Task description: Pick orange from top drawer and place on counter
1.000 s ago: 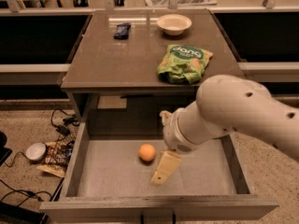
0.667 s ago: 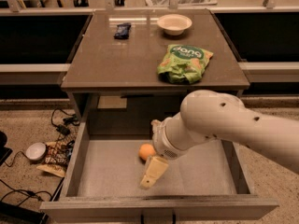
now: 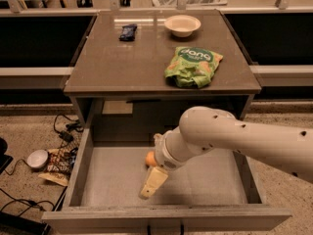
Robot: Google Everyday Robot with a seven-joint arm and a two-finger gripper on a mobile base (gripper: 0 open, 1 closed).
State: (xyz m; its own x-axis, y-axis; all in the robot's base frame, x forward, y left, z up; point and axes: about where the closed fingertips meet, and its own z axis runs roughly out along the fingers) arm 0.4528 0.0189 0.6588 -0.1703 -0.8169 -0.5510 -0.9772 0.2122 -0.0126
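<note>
Top drawer: wide grey-brown box drawer, standing open.
Orange: small round orange fruit on the drawer floor, 11 o'clock of centre, partly behind the wrist.
Claw: cream claw low in the drawer, just beside the fruit at its 6 o'clock; fully open.
Counter: glossy grey-brown counter above, bearing a green crinkled bag.
Risk: an off-centre closure would likely roll the smooth fruit away.
</note>
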